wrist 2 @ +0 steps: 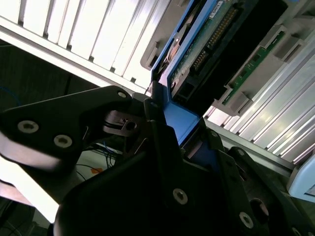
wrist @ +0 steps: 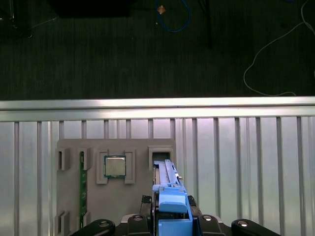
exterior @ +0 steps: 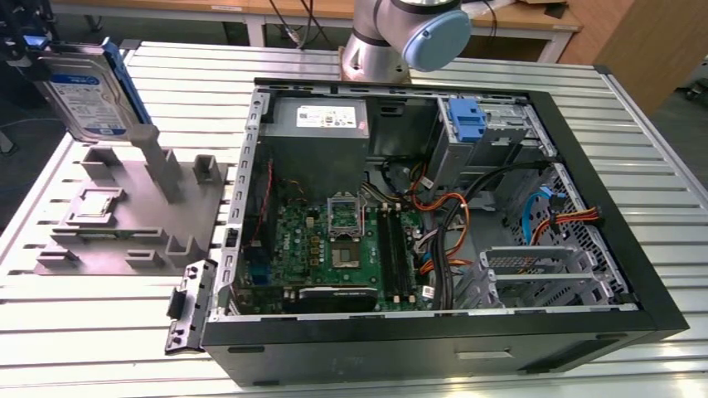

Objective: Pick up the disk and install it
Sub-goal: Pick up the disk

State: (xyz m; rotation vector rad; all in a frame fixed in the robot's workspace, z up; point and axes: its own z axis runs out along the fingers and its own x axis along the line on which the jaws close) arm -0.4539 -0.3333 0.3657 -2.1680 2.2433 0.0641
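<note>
The disk (exterior: 86,93), a silver hard drive with a white and blue label and blue side rails, stands on edge in the air at the exterior view's far left, above the grey fixture (exterior: 133,207). My gripper (exterior: 33,51) is shut on its upper end. In the first wrist view the disk's blue rail (wrist: 170,194) runs between my gripper's (wrist: 172,225) black fingers, over the fixture's open slot (wrist: 160,156). The second wrist view shows the disk's green circuit side (wrist 2: 206,44) clamped in my gripper (wrist 2: 167,132).
An open computer case (exterior: 652,274) lies on the slatted metal table (exterior: 111,332), with a grey power-supply box (exterior: 318,120), a motherboard (exterior: 332,240), orange cables (exterior: 448,215) and a blue latch piece (exterior: 469,124) in the drive bay. The fixture holds a processor chip (wrist: 114,166) and a memory stick (wrist: 82,189).
</note>
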